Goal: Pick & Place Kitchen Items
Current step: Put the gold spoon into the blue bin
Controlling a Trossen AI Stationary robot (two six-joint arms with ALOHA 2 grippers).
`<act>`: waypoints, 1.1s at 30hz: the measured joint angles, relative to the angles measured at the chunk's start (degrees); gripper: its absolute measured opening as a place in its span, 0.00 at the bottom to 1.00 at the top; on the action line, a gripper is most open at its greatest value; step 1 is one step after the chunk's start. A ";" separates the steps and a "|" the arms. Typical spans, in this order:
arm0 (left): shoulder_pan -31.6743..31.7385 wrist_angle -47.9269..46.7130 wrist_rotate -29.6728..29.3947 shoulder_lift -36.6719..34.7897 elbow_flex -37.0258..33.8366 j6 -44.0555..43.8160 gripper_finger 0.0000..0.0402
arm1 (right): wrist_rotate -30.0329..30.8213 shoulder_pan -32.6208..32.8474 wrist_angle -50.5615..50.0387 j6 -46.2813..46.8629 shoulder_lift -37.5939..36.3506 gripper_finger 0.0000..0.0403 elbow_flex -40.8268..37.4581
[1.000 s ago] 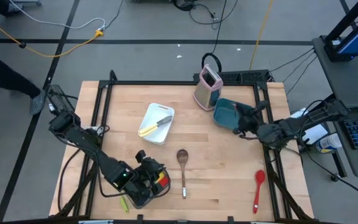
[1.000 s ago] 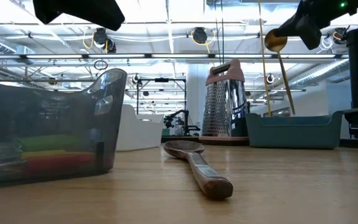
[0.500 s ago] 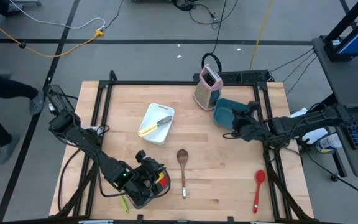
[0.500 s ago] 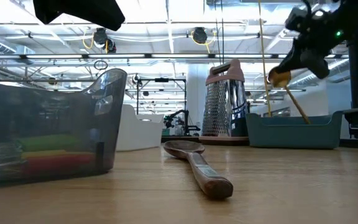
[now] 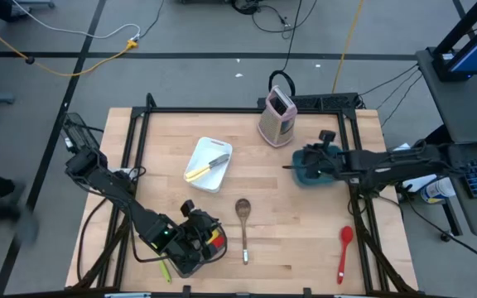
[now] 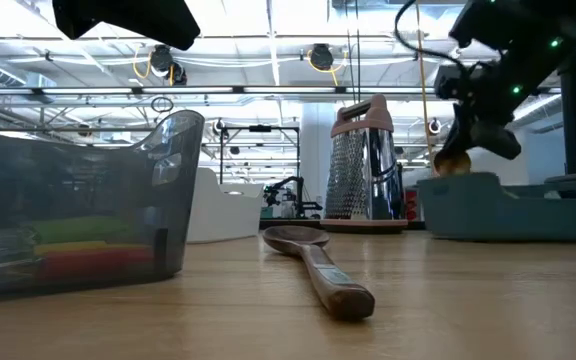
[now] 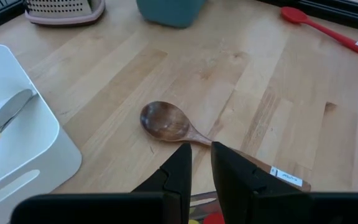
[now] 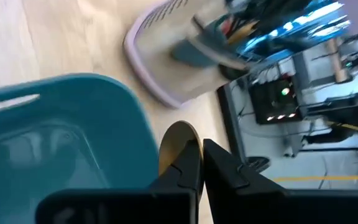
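Since 1 second ago, your right arm has come down towards the teal bin [image 5: 311, 164]. The right gripper [image 8: 194, 163] pinches the gold spoon [image 8: 174, 144]. Your left gripper [image 7: 201, 163], fingers narrowly apart, hangs over the grey pan [image 6: 78, 205], near the wooden spoon [image 5: 243, 217].

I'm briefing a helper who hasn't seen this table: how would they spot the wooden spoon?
On the wooden table, look just right of the grey bin under the left arm. The wooden spoon lies flat on the bare boards, bowl pointing away from the front edge. It is dark brown, unlike the red spoon by the right edge.
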 joint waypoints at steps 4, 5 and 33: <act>0.00 0.00 0.07 0.00 0.00 -0.02 0.16 | -3.07 -2.41 0.14 -0.20 2.09 0.01 -0.02; 0.00 0.00 0.07 0.00 0.00 -0.02 0.16 | -4.52 -2.87 0.17 -0.58 2.55 0.01 -0.02; 0.00 -0.02 0.09 0.00 0.00 -0.02 0.16 | -10.51 -3.48 4.44 2.07 5.47 0.18 -0.04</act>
